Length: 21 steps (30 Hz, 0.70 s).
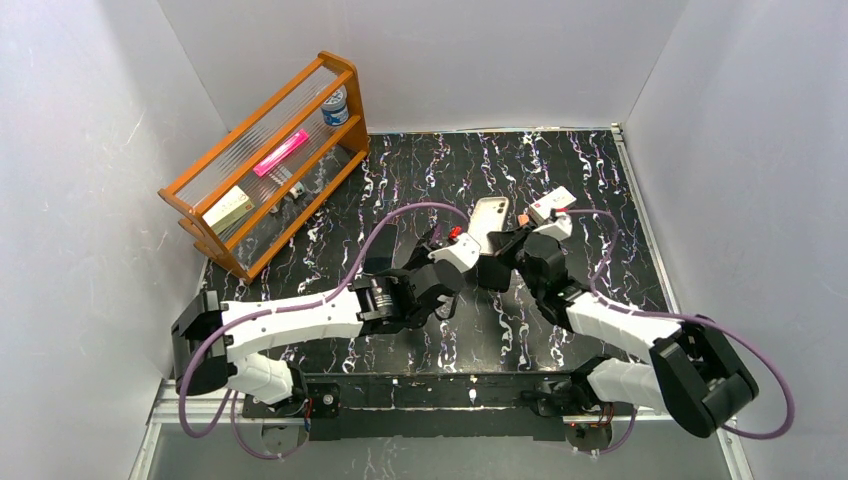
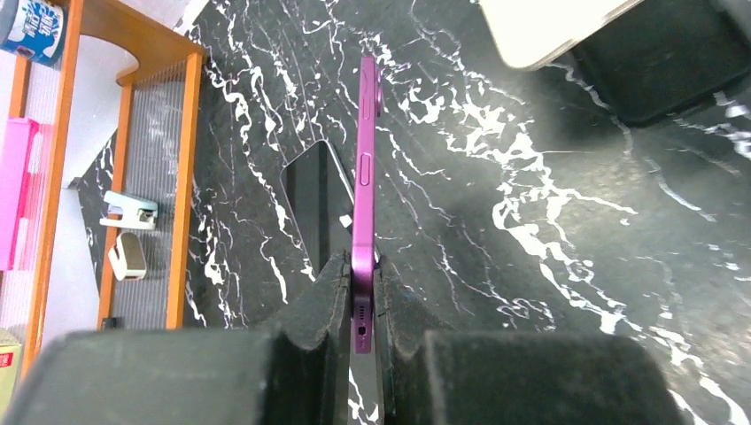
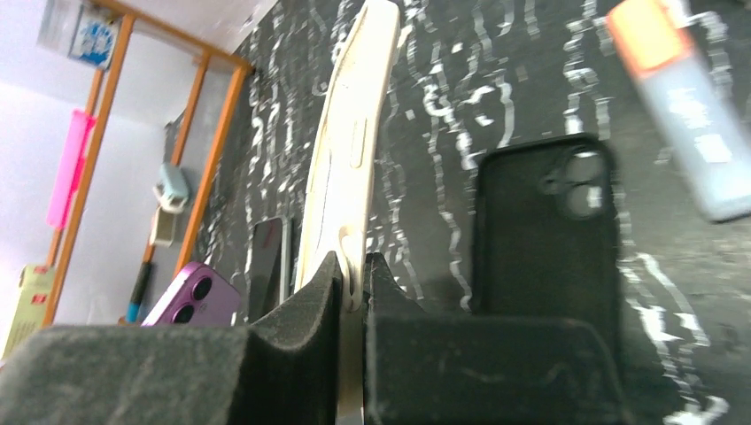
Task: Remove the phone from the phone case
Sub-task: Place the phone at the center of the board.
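Observation:
My left gripper (image 2: 363, 292) is shut on the bottom edge of a purple phone (image 2: 365, 159), held edge-on above the table with no case on it. My right gripper (image 3: 352, 283) is shut on the edge of an empty cream phone case (image 3: 350, 150), held upright. In the top view the cream case (image 1: 490, 215) stands between the left gripper (image 1: 455, 250) and the right gripper (image 1: 507, 245), which are close together at the table's middle. The purple phone's camera end (image 3: 190, 297) shows left of the case in the right wrist view.
A black phone case (image 3: 545, 221) and a dark-screened phone (image 2: 314, 199) lie on the marble table. A small white and orange object (image 1: 553, 203) lies behind the right gripper. A wooden rack (image 1: 265, 165) with small items stands at the back left. White walls enclose the table.

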Each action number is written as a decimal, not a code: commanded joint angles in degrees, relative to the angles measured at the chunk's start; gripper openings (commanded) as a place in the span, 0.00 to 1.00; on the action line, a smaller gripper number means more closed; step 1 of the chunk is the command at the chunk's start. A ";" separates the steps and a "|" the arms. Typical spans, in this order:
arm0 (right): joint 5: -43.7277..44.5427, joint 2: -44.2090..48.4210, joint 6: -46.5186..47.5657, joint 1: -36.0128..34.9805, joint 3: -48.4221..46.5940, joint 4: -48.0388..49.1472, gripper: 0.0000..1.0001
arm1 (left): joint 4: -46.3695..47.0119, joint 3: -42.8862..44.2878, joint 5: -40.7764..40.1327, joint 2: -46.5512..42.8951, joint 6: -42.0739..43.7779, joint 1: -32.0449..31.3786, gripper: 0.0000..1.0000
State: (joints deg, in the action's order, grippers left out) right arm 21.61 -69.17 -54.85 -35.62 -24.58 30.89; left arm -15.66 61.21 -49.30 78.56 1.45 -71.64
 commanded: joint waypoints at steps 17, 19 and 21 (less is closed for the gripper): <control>-2.89 9.50 1.30 6.35 5.93 -1.44 0.01 | 30.07 -7.18 -7.15 18.79 21.43 8.62 0.00; -3.18 9.86 1.48 6.43 6.03 -1.19 0.01 | 30.84 -6.94 -8.84 20.83 21.74 8.85 0.00; -3.24 10.00 1.36 6.49 6.09 -1.13 0.01 | 31.02 -6.96 -9.70 22.51 21.56 9.03 0.00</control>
State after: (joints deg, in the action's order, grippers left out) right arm 18.76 -60.73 -53.78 -29.58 -18.92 26.72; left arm 11.09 53.10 -52.31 99.70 21.47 -63.40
